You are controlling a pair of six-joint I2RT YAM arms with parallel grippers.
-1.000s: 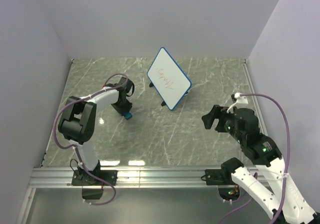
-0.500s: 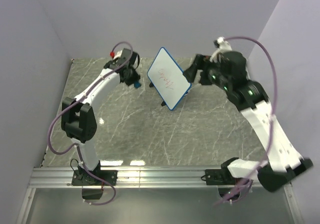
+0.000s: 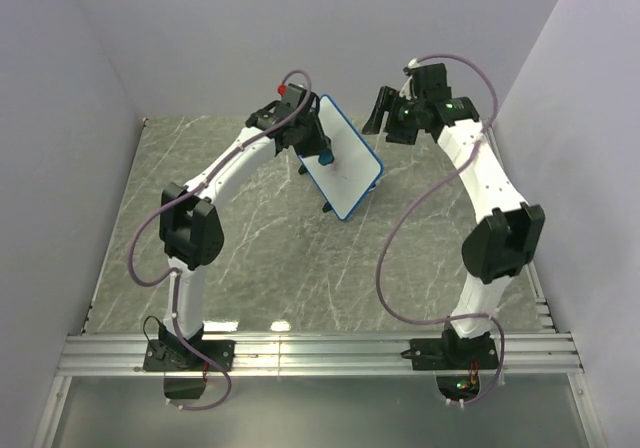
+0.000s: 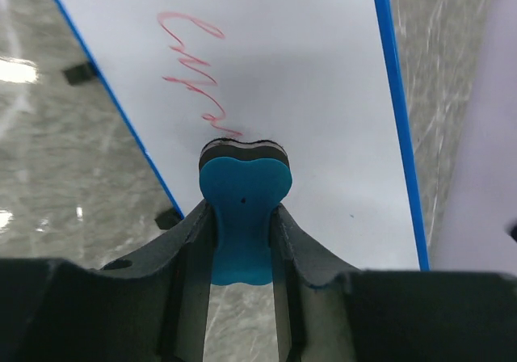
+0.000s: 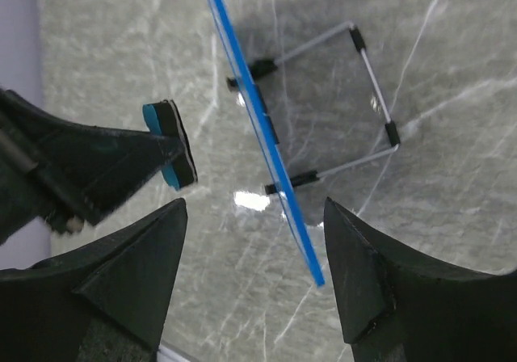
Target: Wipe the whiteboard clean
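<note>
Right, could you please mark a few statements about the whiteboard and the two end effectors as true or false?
1. The left end effector is shut on the blue eraser. True.
2. The whiteboard is wiped clean. False: red writing shows on it.
3. The right end effector grips the board's wire stand. False: it is open and holds nothing, on the board's back side, apart from the stand.
4. The whiteboard stands tilted, propped on its wire stand. True.
</note>
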